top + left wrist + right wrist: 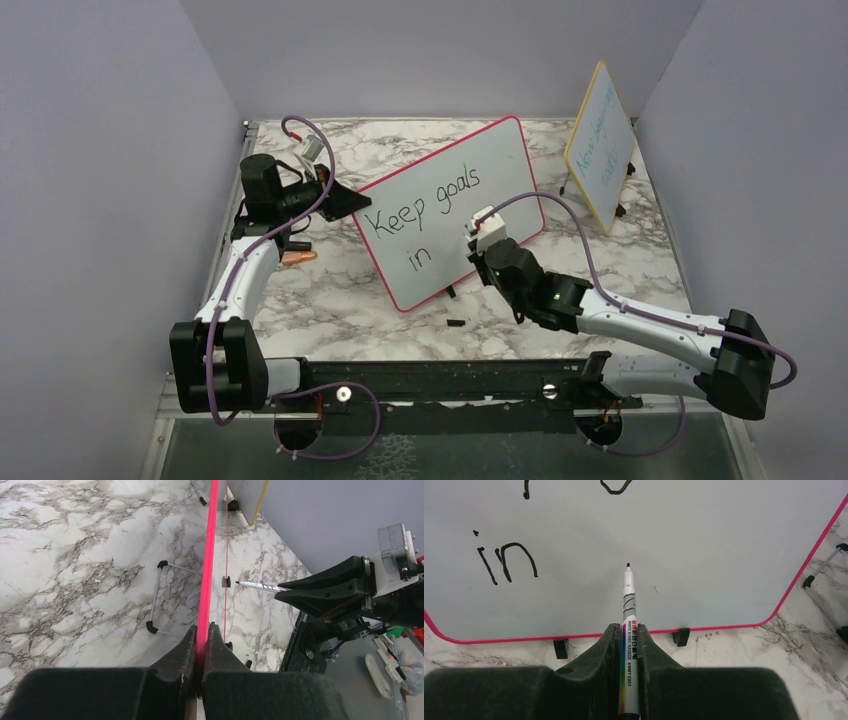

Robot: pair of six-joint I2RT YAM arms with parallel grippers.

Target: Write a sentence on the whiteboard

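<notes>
Top external view gives me the layout: the whiteboard (500,160) stands tilted mid-frame on the marble table (330,300). The sentence (425,205) on it reads "Keep goals in" in black. The left gripper (358,204) meets the board's left edge, and the right gripper (478,243) sits before its lower right part. A yellow-framed board (600,150) stands at the upper right.

From above I cannot judge either grip. The left wrist view settles one: those jaws are pinched tight on the pink frame edge. The right wrist view settles the other: the jaws are clamped on a marker (629,630), its tip aimed at blank board right of "in". I cannot tell whether the tip touches.
</notes>
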